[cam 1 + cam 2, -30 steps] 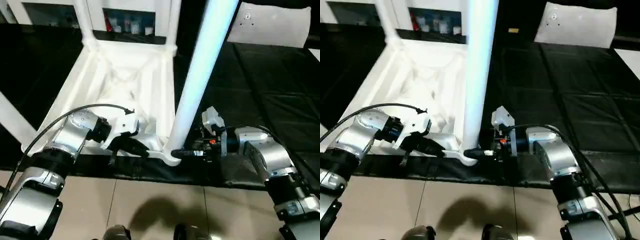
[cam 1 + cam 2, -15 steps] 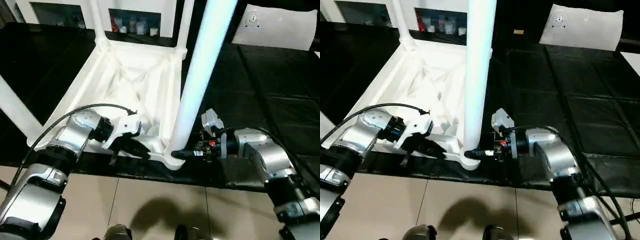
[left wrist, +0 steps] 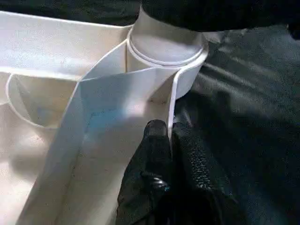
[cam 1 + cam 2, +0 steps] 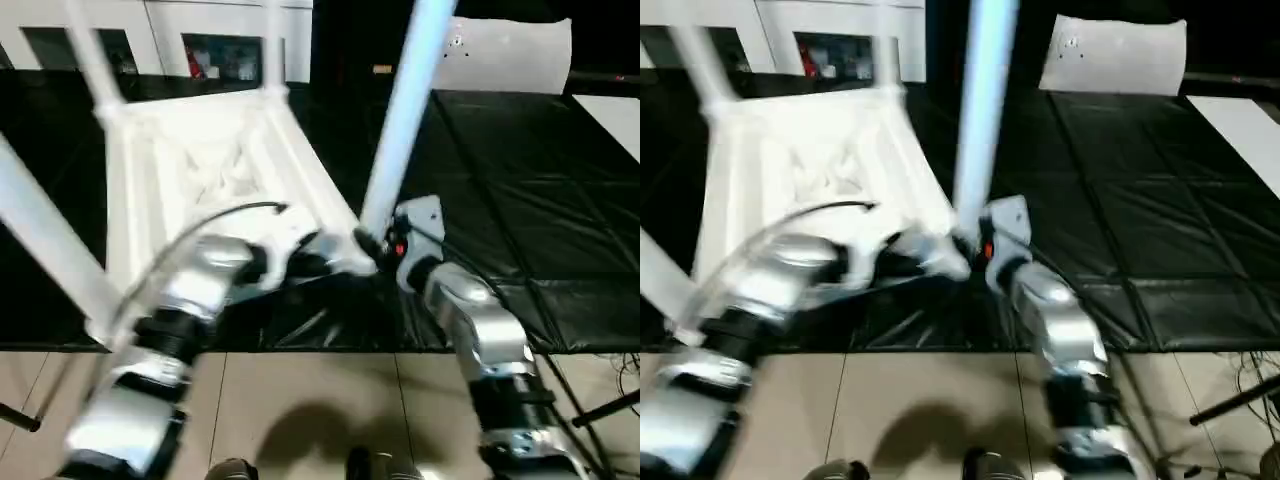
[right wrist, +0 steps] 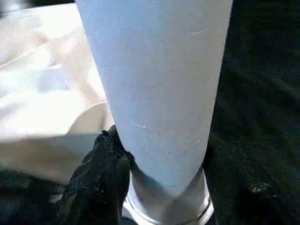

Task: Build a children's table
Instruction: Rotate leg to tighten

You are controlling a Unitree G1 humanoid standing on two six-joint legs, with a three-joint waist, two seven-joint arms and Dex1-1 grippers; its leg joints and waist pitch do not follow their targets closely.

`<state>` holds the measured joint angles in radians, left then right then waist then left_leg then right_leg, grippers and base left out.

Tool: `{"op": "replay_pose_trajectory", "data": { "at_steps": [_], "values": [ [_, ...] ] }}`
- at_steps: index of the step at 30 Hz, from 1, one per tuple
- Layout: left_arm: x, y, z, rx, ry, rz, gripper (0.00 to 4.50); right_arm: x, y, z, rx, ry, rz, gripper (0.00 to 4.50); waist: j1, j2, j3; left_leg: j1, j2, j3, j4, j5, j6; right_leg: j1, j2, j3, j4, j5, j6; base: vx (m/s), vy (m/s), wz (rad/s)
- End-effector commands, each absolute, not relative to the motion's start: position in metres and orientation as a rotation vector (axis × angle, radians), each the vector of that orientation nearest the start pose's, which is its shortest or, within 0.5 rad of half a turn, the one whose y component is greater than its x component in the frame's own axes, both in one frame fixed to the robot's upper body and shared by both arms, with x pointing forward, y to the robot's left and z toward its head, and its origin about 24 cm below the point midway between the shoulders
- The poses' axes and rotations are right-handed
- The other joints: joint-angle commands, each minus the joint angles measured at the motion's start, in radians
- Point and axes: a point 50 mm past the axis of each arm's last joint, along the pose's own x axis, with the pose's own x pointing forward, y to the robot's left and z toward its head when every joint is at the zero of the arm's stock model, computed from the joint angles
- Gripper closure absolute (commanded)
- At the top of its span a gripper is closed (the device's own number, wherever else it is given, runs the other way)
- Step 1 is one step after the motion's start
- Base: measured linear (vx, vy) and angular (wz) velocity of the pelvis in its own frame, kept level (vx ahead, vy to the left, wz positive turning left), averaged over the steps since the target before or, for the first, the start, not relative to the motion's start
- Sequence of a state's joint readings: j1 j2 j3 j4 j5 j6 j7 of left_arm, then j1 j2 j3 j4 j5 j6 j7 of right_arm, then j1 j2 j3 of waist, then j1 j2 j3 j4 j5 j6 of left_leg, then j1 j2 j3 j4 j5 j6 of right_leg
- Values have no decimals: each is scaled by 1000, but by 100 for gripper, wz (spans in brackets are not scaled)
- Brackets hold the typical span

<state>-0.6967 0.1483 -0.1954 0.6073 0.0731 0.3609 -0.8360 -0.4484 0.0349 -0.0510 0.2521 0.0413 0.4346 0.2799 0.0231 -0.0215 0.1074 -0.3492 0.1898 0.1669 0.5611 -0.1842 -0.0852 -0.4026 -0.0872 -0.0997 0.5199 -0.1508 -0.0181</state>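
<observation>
Beyond my hands a black creased sheet (image 4: 520, 200) covers the table top. At its far edge, past my right hand, a flat white panel (image 4: 505, 55) with a small round fitting lies tilted. Farther off, past my left hand, stands a white cabinet (image 4: 215, 45) with glass doors. Beneath my arms is beige tiled floor (image 4: 330, 400).

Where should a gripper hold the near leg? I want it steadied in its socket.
Grip the near leg low, just above its corner socket, coming from the robot's right side as the right gripper does: the shaft is round, upright and widest there.
</observation>
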Motion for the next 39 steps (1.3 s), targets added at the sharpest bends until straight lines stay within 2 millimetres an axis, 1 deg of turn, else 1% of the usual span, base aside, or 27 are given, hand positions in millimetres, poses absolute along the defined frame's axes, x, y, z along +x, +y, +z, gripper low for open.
{"op": "replay_pose_trajectory", "data": {
  "at_steps": [1,2,3,6,8,10,11,12,13,14,15,16,17,18,19,20,21,22,23,24,27,28,32,33,35,37,39],
  "values": [
    [342,48,80,229,318,-1023,450,312,-44,54,171,355,585,252,-11,5,-44,22,29,-25,-82,-451,26,28,-60,19,-92,-639,-42,0,0,0],
    [341,47,80,244,316,-1029,450,312,-44,56,172,344,575,218,-11,5,-44,22,27,-24,-81,-448,28,27,-61,19,-93,-639,-41,0,0,0],
    [340,47,80,264,310,-1045,450,312,-46,58,174,332,565,218,-10,3,-46,20,27,-23,-83,-432,32,28,-66,23,-91,-631,-45,0,0,0],
    [338,49,79,284,312,-1059,450,312,-51,59,176,321,543,178,-11,6,-49,9,34,-23,-90,-394,34,33,-68,35,-77,-557,-73,0,0,0],
    [334,58,76,310,319,-1098,450,311,-63,62,131,276,534,162,-9,5,-52,11,36,-19,-89,-375,38,30,-68,43,-69,-510,-94,0,0,0],
    [333,66,73,336,324,-1119,450,309,-73,64,102,241,530,137,-5,0,-56,4,37,-12,-88,-320,45,34,-68,52,-55,-433,-120,0,0,0],
    [332,68,73,345,325,-1129,450,308,-77,64,103,233,531,131,-2,1,-56,8,36,-7,-86,-322,47,27,-66,58,-53,-421,-129,0,0,0],
    [332,74,72,373,317,-1156,450,306,-84,65,104,216,547,126,-2,0,-57,8,34,-5,-83,-325,49,26,-65,59,-50,-419,-133,0,0,0],
    [331,78,71,389,315,-1188,450,303,-91,67,105,196,568,116,0,-6,-62,2,32,-4,-80,-297,59,35,-67,63,-44,-396,-135,0,0,0],
    [330,83,70,401,319,-1207,450,300,-97,69,104,177,592,116,5,-5,-63,-2,32,-4,-78,-276,66,37,-68,64,-41,-378,-136,0,0,0],
    [329,87,71,432,307,-1248,450,295,-106,70,93,166,625,91,10,-3,-67,3,36,1,-75,-240,81,35,-66,66,-33,-330,-148,56,-47,6],
    [329,89,71,444,303,-1263,450,294,-109,70,89,161,639,91,12,-11,-70,-1,34,4,-71,-214,98,39,-62,67,-27,-294,-152,60,-57,8],
    [327,95,70,481,308,-1308,450,287,-121,72,78,149,674,86,22,-10,-73,0,30,7,-64,-191,107,38,-63,67,-26,-282,-159,60,-57,8],
    [327,98,70,492,320,-1316,450,285,-125,73,77,144,686,70,23,-11,-72,0,31,9,-62,-187,111,35,-63,69,-23,-276,-166,60,-65,8],
    [327,100,69,509,323,-1326,450,283,-130,73,78,143,694,57,27,-11,-79,-9,31,6,-60,-138,117,47,-64,67,-9,-234,-180,54,-60,4],
    [327,100,69,510,323,-1326,450,283,-130,73,78,143,694,47,30,-9,-81,-8,32,8,-59,-120,118,46,-64,67,-7,-211,-188,54,-60,4],
    [328,104,71,555,310,-1355,450,277,-145,75,80,140,703,41,30,-12,-84,-10,32,8,-56,-99,117,48,-63,65,-2,-182,-198,0,0,0],
    [329,107,72,590,295,-1381,450,272,-157,76,78,137,707,35,38,-14,-84,-5,32,10,-52,-96,121,45,-60,67,1,-165,-199,0,0,0],
    [330,109,73,612,286,-1399,450,269,-165,78,75,135,711,25,41,-15,-81,-8,29,11,-52,-99,127,45,-57,66,-1,-167,-194,0,0,0],
    [330,111,74,637,277,-1420,450,263,-175,79,70,136,719,13,45,-17,-87,-11,33,7,-52,-82,130,54,-60,65,8,-147,-194,0,0,0],
    [332,111,78,694,240,-1488,450,248,-195,81,66,146,738,4,50,-21,-90,-11,32,7,-48,-89,138,54,-60,62,6,-163,-188,0,0,0],
    [332,109,79,714,214,-1513,450,243,-201,82,68,151,746,4,51,-21,-88,-11,31,6,-49,-106,136,53,-60,60,-1,-201,-179,0,0,0],
    [331,104,83,743,146,-1595,450,230,-208,81,81,168,748,4,57,-23,-86,-9,32,6,-50,-144,116,48,-62,58,-13,-304,-147,0,0,0],
    [330,103,83,754,138,-1611,450,228,-209,81,77,172,743,4,60,-20,-88,-7,33,5,-51,-150,109,47,-62,58,-16,-322,-140,0,0,0],
    [330,100,84,769,105,-1643,450,224,-209,78,72,184,723,4,66,-14,-89,-2,37,5,-53,-167,89,44,-63,58,-16,-326,-143,0,0,0],
    [330,99,85,791,81,-1656,450,224,-208,78,79,181,703,4,69,-16,-92,3,37,4,-52,-178,78,45,-65,59,-15,-331,-146,0,0,0],
    [331,100,85,803,76,-1655,450,225,-207,78,82,178,698,4,71,-17,-94,0,38,3,-51,-167,74,48,-66,58,-11,-312,-152,0,0,0]
  ]
}}
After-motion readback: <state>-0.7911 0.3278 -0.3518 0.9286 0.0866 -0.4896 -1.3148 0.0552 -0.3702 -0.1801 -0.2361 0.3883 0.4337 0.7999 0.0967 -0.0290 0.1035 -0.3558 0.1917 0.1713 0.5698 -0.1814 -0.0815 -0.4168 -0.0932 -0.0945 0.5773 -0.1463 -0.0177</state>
